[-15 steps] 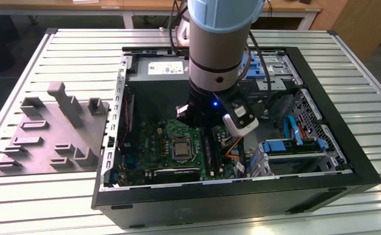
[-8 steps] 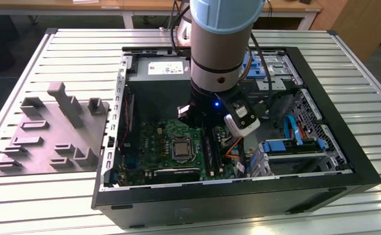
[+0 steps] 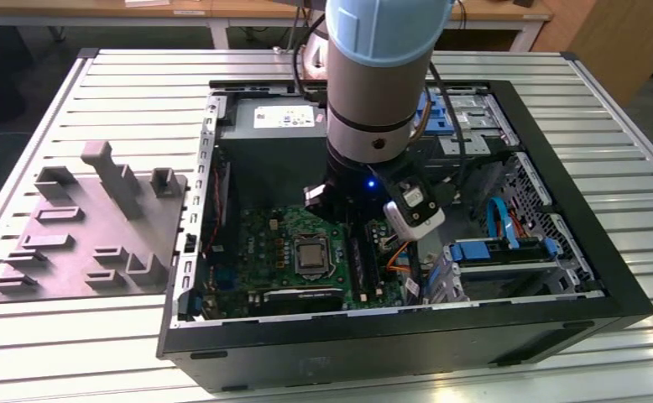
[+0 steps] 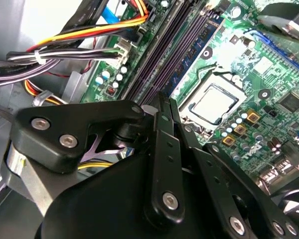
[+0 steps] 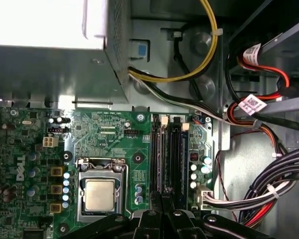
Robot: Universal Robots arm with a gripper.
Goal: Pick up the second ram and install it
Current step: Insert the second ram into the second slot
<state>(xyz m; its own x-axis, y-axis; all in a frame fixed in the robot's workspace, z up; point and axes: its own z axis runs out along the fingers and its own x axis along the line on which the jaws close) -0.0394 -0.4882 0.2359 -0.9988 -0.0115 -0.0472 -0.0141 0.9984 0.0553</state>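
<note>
My arm [image 3: 369, 126] reaches down into the open computer case [image 3: 595, 277], over the green motherboard [image 3: 270, 243]. In both wrist views my black gripper [image 4: 159, 99] [image 5: 164, 195] has its fingers pressed together, with the tips just over the long dark memory slots [image 5: 165, 149] [image 4: 162, 59] beside the processor socket [image 5: 99, 194] [image 4: 214, 102]. Dark narrow strips stand in those slots. I cannot tell the second ram apart from the slots, or whether anything thin sits between the fingers.
Bundled cables [image 5: 269, 189] [image 4: 65, 50] run close by the slots on the side away from the socket. The power supply [image 5: 50, 64] hangs over the board's far edge. At the exterior view's left, a grey holder fixture [image 3: 91, 227] stands on the slatted table [image 3: 58, 353].
</note>
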